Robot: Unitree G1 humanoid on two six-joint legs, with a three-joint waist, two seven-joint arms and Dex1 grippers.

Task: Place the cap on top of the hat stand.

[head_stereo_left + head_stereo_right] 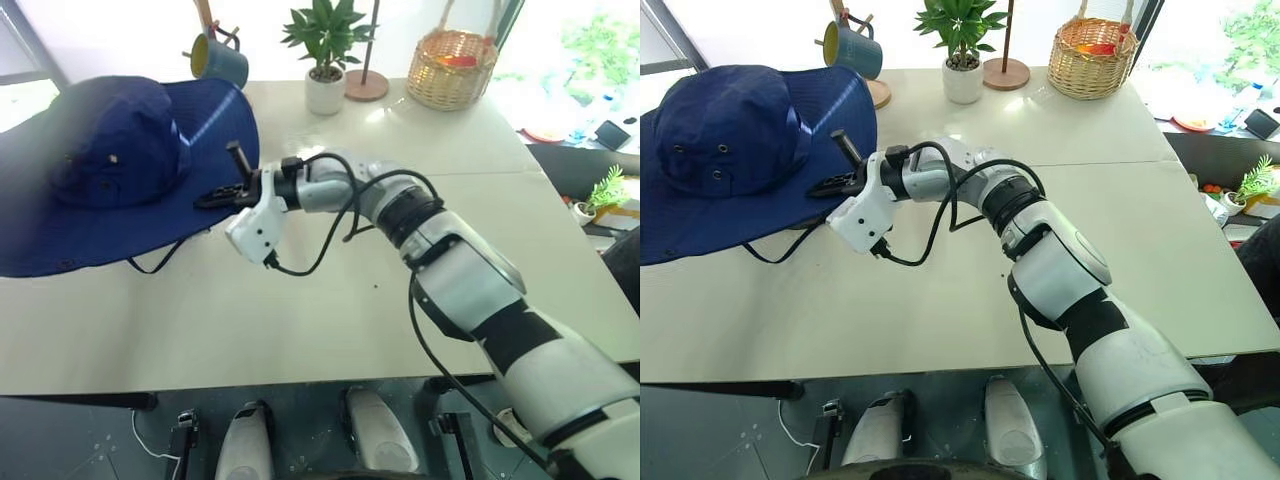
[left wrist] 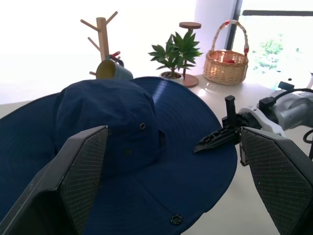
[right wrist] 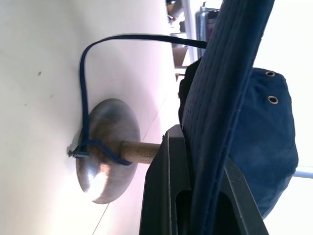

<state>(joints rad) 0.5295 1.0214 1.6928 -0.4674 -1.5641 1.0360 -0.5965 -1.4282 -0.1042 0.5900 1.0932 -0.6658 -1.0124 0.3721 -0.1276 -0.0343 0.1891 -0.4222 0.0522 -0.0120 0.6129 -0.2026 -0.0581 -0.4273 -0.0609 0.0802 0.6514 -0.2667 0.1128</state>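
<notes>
Your right gripper (image 1: 845, 172) is clamped on the brim of the cap (image 1: 735, 150), which already sits over the hat stand (image 3: 110, 149) on the table (image 1: 330, 310). Your left gripper (image 2: 171, 181) hangs open and empty. Next, let go and withdraw without dragging the brim.

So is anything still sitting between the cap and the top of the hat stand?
Nothing visible does. The cap sits above the hat stand, whose base and post show under the brim in the right wrist view. The chin cord is looped round the post. The right gripper is shut on the brim edge.
</notes>
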